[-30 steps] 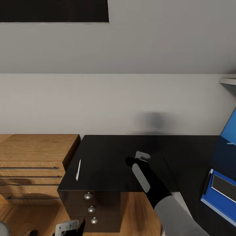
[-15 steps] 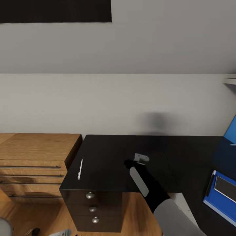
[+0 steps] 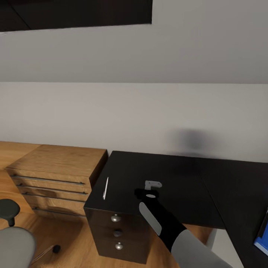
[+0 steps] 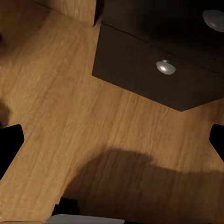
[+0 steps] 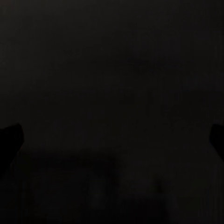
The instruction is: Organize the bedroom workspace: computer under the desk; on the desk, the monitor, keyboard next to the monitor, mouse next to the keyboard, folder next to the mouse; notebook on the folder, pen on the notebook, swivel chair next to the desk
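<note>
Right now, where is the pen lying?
In the head view the pen lies on the black desk near its left edge, above the drawers, left of the right hand and beside the wooden dresser.

A low light-wood chest of drawers [image 3: 56, 171] with long dark bar handles is standing against the pale grey wall [image 3: 141, 111], just beside the dark drawer unit. Warm wooden plank flooring [image 3: 74, 245] is spreading beneath both — its grain is showing plainly in the left wrist view [image 4: 70, 116]. A dark rectangular panel [image 3: 74, 13] is hanging high on the wall.
</note>
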Tool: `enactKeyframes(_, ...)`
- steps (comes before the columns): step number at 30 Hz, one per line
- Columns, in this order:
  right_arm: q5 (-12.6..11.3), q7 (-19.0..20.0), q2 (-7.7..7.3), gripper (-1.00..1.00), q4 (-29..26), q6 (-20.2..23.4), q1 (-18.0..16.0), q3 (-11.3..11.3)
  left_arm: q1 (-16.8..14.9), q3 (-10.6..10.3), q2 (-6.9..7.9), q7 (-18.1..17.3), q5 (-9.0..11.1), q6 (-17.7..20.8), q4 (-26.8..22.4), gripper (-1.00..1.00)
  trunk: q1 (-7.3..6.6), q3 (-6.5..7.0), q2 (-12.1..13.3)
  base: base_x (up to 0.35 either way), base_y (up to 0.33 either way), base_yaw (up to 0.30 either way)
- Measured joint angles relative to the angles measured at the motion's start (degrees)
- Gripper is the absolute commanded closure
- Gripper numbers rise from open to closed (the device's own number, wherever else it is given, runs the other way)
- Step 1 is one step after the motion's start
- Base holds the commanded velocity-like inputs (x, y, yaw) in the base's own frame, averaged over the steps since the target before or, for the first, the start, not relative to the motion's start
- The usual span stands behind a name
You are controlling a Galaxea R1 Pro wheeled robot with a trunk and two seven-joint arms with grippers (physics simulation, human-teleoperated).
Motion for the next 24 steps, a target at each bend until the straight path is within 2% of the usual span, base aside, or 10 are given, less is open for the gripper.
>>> enactKeyframes(1,0.0,0.0,0.0,-1.0,0.0,0.0,0.0,0.0,0.0,0.0,0.0,0.0,0.0,0.0,0.0,-1.0,0.0,-0.03,0.0,0.0,0.0,0.265)
enactKeyframes(2,0.05,-0.01,0.0,-1.0,0.51,-0.35,0.04,3.16,0.0,0.0,-0.04,0.02,0.02,-0.8,0.21,-1.0,0.0,-0.08,0.0,0.0,0.0,0.261)
enactKeyframes(3,0.11,0.0,0.0,-1.0,0.77,-0.5,0.03,4.51,0.0,0.0,-0.03,0.03,0.03,-1.02,0.27,-1.0,0.0,-0.12,0.0,0.0,0.0,0.26)
enactKeyframes(6,0.25,0.08,0.0,-1.0,2.22,-0.77,0.01,6.36,0.0,0.01,-0.08,0.03,0.04,-1.36,0.34,-1.0,0.0,-0.26,0.0,0.0,0.0,0.257)
enactKeyframes(12,0.34,0.11,0.0,-1.0,2.83,-0.85,0.01,6.83,0.0,0.01,-0.1,0.04,-0.02,-1.6,0.36,-1.0,-0.01,-0.54,0.0,0.031,0.013,0.255)
enactKeyframes(24,0.41,0.2,0.0,-1.0,2.99,-1.17,0.0,6.88,0.0,-0.07,-0.11,0.07,-0.03,-3.25,0.35,-1.0,-0.02,-1.11,0.0,0.198,0.168,0.25)
